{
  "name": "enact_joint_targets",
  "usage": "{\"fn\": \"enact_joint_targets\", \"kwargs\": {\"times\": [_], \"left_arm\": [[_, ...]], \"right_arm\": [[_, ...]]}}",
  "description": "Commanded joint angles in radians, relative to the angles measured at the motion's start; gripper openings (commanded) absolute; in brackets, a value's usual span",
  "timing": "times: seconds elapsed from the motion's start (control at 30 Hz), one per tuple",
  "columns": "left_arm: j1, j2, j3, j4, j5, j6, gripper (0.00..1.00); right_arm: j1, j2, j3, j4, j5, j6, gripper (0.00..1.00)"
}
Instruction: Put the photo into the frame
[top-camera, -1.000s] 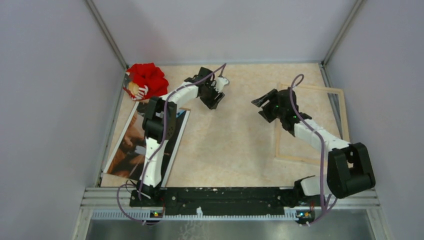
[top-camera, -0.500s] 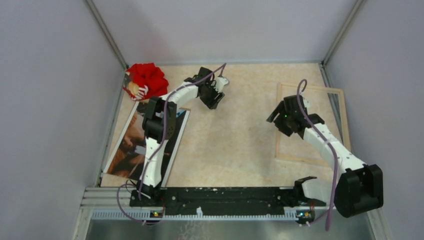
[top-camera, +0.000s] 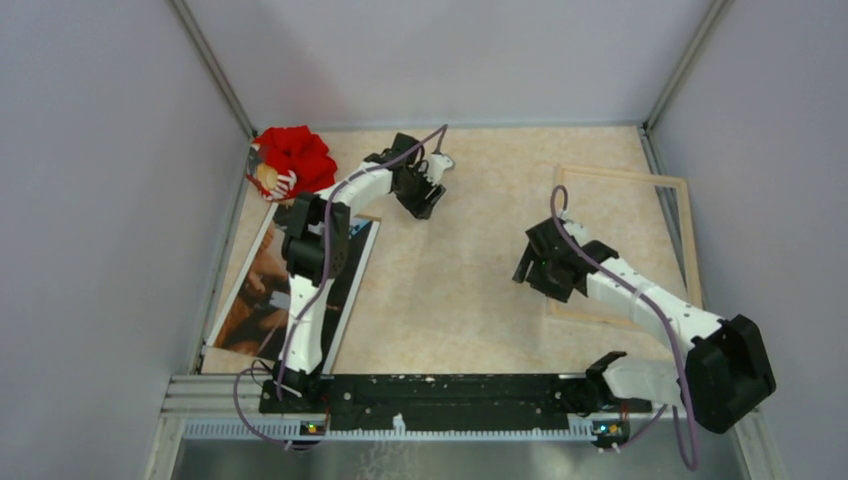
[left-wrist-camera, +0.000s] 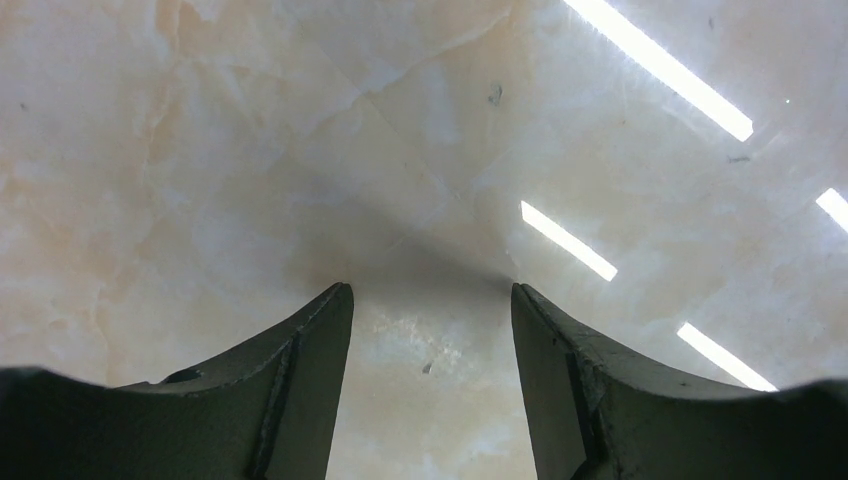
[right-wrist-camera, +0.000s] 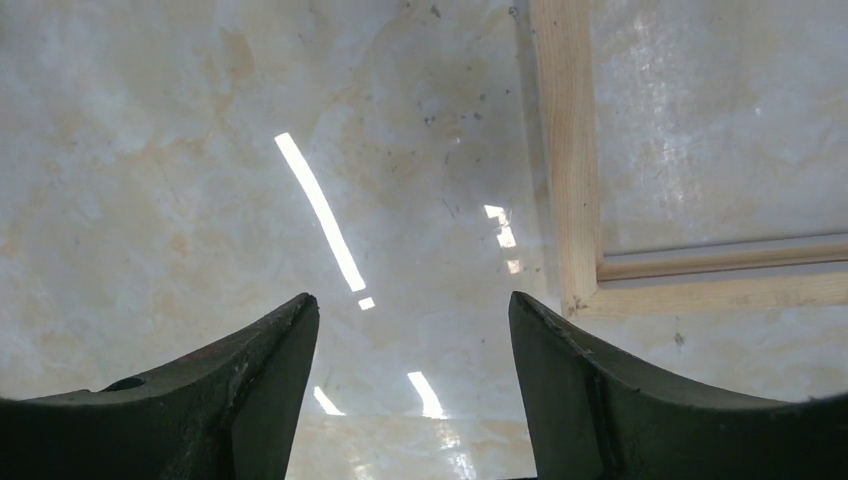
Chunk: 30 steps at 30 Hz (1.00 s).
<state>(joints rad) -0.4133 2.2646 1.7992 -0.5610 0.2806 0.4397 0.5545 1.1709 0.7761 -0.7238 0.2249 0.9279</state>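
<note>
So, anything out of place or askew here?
A red toy sits in the far left corner. The photo lies skewed to the table edge, partly under the left arm. Nothing looks spilled or damaged.

Plain lilac-grey walls, aluminium corner posts, glossy beige marble-look tabletop — bright strip-light reflections

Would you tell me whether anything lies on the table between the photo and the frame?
Nothing visible lies between them, only table. The photo is far left, the frame right; the open right gripper hovers beside its near-left corner.
</note>
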Motion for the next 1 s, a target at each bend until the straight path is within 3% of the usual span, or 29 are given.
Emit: {"fn": "enact_joint_targets", "kwargs": {"times": [0.0,0.53,0.73,0.97], "left_arm": [[0.044,-0.043,-0.051,-0.177,0.012,-0.021,0.67],[0.046,-0.133,-0.33,-0.055,-0.028,-0.034,0.68],[0.047,-0.139,-0.363,-0.023,-0.07,-0.036,0.68],[0.046,-0.13,-0.377,-0.007,-0.131,-0.039,0.67]], "right_arm": [[0.006,0.071,0.011,0.022,0.086,0.009,0.7],[0.006,0.338,0.068,0.164,0.131,-0.031,0.71],[0.027,0.411,0.079,0.246,0.065,-0.019,0.71],[0.087,0.493,0.204,0.32,-0.048,-0.033,0.72]]}}
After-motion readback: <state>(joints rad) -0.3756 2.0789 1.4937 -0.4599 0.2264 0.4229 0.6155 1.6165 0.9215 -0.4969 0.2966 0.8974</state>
